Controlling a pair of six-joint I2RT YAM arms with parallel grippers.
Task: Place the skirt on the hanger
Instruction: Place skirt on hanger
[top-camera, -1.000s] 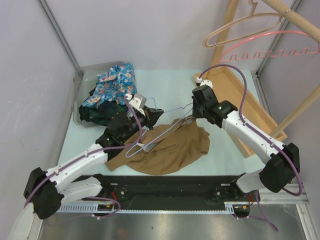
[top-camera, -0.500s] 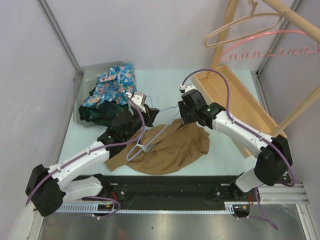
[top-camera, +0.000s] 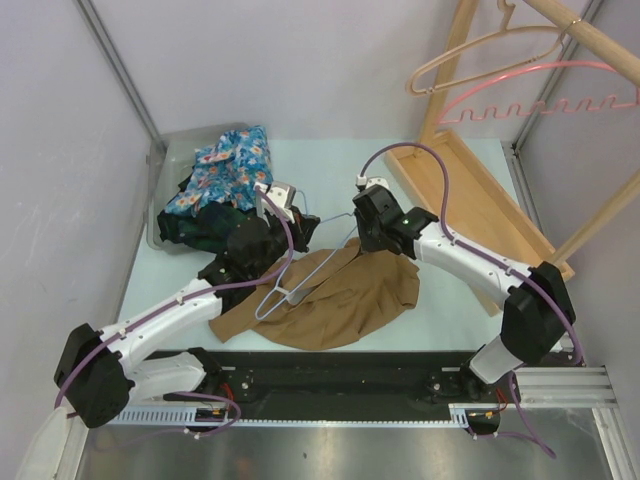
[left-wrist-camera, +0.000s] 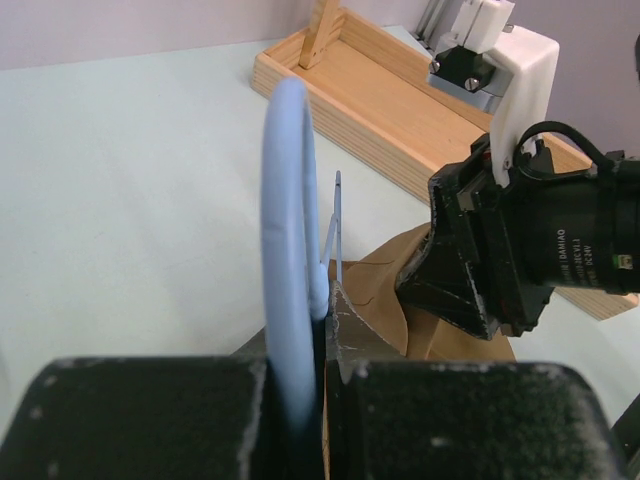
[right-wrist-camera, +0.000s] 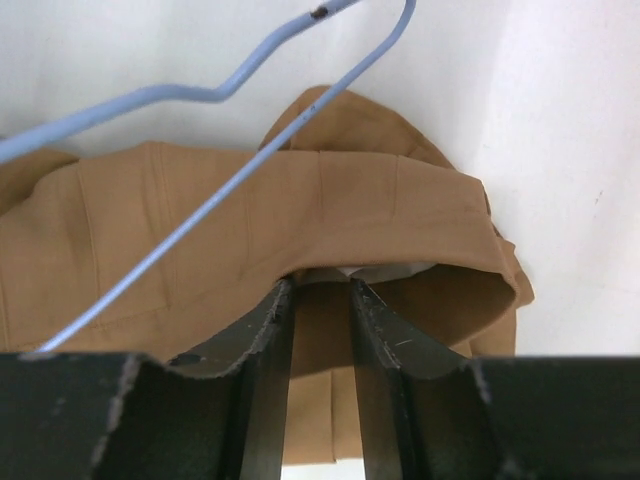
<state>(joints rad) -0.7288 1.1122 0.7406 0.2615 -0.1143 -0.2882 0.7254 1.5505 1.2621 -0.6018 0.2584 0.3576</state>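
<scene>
Our left end effector (left-wrist-camera: 325, 350) is clamped on the hook of the blue wire hanger (left-wrist-camera: 290, 200), holding it tilted, with its shoulders out over the brown skirt (top-camera: 340, 300). The skirt lies crumpled on the counter (top-camera: 340, 170) between our two arms, its waistband toward the far side. The hanger's lower bar crosses above it.

Our right end effector (right-wrist-camera: 320, 290) sits right at that waistband with its fingers a little apart. The tips meet the edge of the band where it gapes open and shows a pale lining. We cannot tell whether any cloth is caught between them.

We judge the step in hand to be taking hold of the waistband so the hanger can be fed into it. To do it well, we should pinch only the upper layer of the band, not both layers, so the mouth of the skirt opens when lifted. The grip should land on the firm band itself, not the loose cloth below. We should hold the hanger steady and level while lifting the band, so that one shoulder of the wire can slide inside without snagging the fold.
</scene>
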